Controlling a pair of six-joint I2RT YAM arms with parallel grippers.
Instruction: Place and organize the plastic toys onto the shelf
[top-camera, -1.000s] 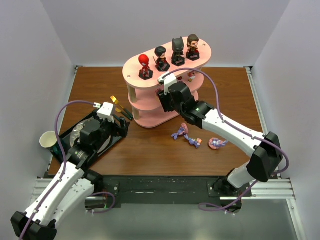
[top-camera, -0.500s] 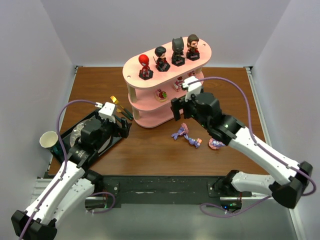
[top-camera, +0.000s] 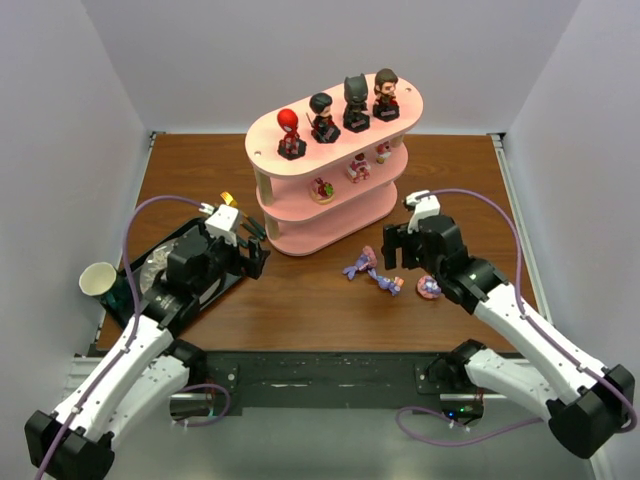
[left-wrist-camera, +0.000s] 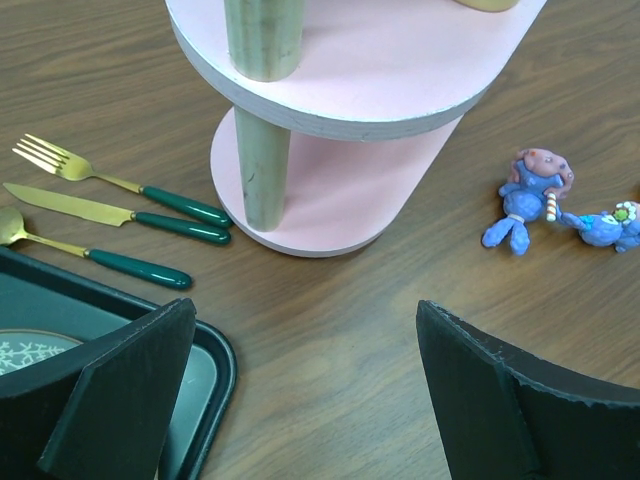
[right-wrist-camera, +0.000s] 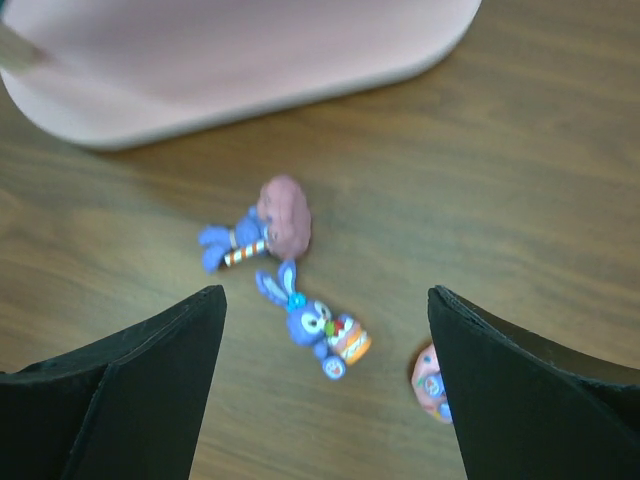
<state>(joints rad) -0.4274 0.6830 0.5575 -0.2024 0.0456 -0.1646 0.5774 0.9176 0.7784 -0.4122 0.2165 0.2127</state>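
Observation:
The pink shelf (top-camera: 300, 232) stands at the back of the table. Several big-headed figures (top-camera: 322, 117) line its top board, and three small toys (top-camera: 357, 167) sit on the middle board. On the table in front lie a purple toy (top-camera: 358, 265), a blue bunny toy (top-camera: 390, 284) and a pink toy (top-camera: 430, 288). My right gripper (top-camera: 396, 250) hangs open above them; in its wrist view the bunny (right-wrist-camera: 320, 325) lies between the fingers of the right gripper (right-wrist-camera: 325, 295). My left gripper (top-camera: 252, 258) is open and empty by the tray; the left gripper (left-wrist-camera: 305, 310) faces the shelf's base.
A black tray (top-camera: 136, 297) holding a plate lies at the left, with a paper cup (top-camera: 97, 279) beside it. Gold and green cutlery (left-wrist-camera: 150, 215) lies between the tray and the shelf's base (left-wrist-camera: 330, 190). White walls enclose the table.
My right gripper has let go of a small toy on the middle board, opened, and pulled back right and down over the loose toys. The left gripper has edged right.

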